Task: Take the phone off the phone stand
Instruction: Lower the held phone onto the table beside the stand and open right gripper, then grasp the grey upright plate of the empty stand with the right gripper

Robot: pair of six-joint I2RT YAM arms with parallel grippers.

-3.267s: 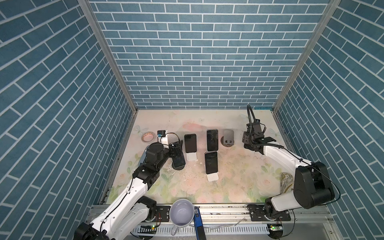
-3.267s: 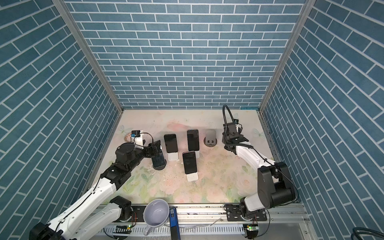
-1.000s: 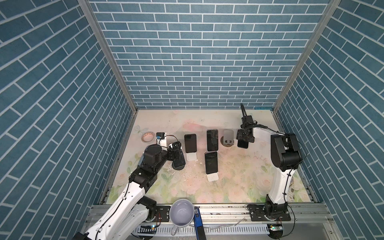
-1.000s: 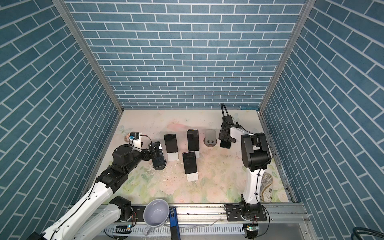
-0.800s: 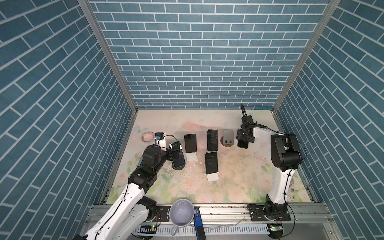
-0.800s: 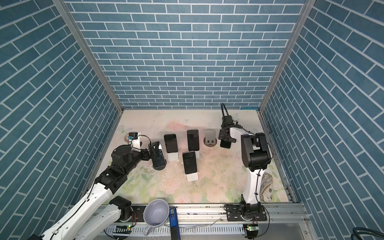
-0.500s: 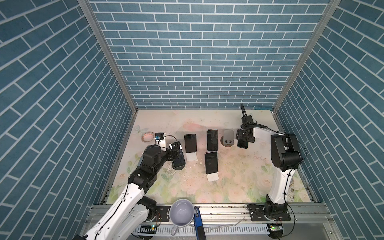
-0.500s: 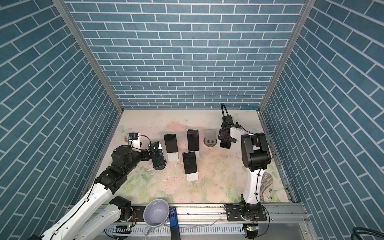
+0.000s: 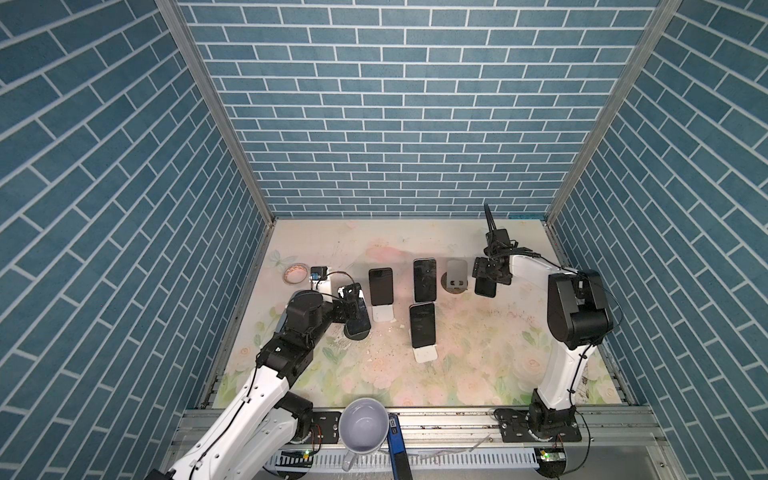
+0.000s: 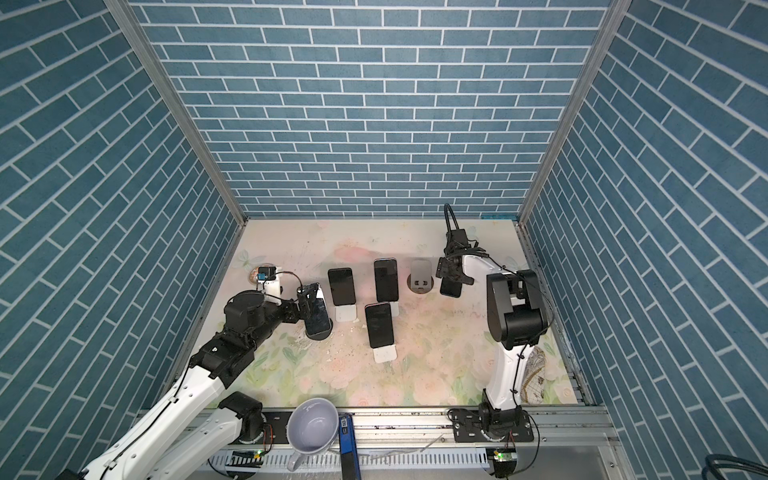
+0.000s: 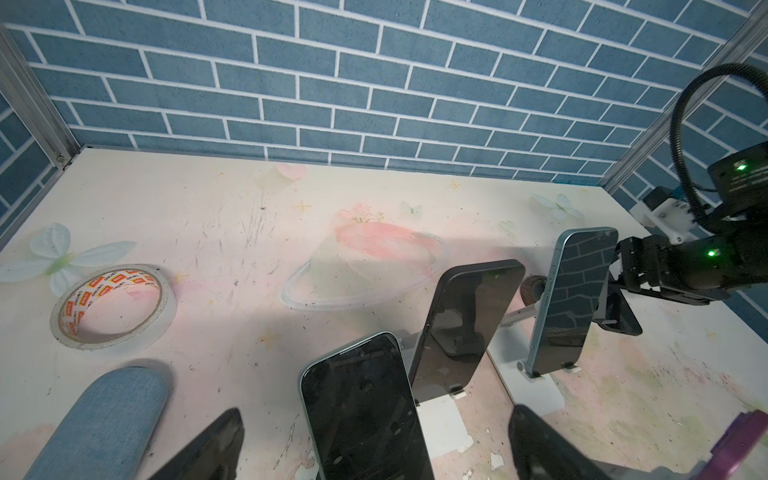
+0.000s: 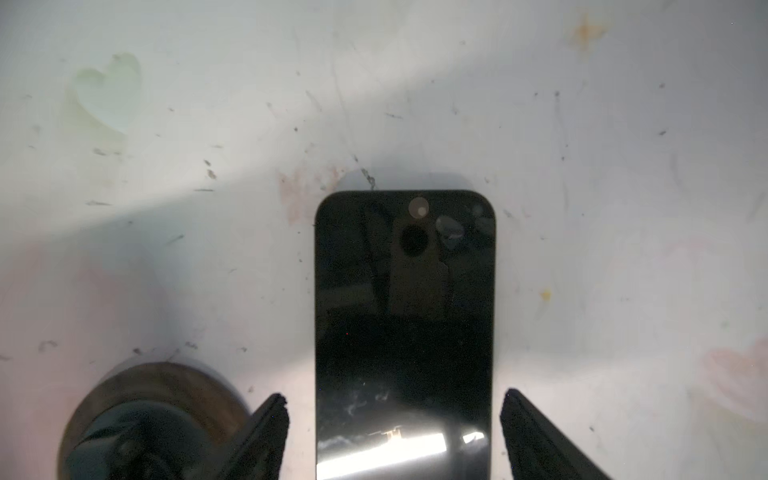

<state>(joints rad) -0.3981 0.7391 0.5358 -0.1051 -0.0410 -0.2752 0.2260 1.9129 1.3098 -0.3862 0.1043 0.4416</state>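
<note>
Right wrist view — one phone (image 12: 405, 316) lies untouched between the right claw's (image 12: 394, 397) two spread fingers (image 12: 266, 436); left claw (image 11: 376, 415) gapes, empty.

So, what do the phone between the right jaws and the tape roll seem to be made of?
Phone: glossy dark glass face, showing sharp reflections. Tape roll: probably matte whitish paper or plastic tape. Its inner core, printed orange, looks like cardboard.

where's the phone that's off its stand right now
In both top views the phone lies on the table right of centre, just right of the empty grey stand, between the open fingers of the right gripper.
</note>
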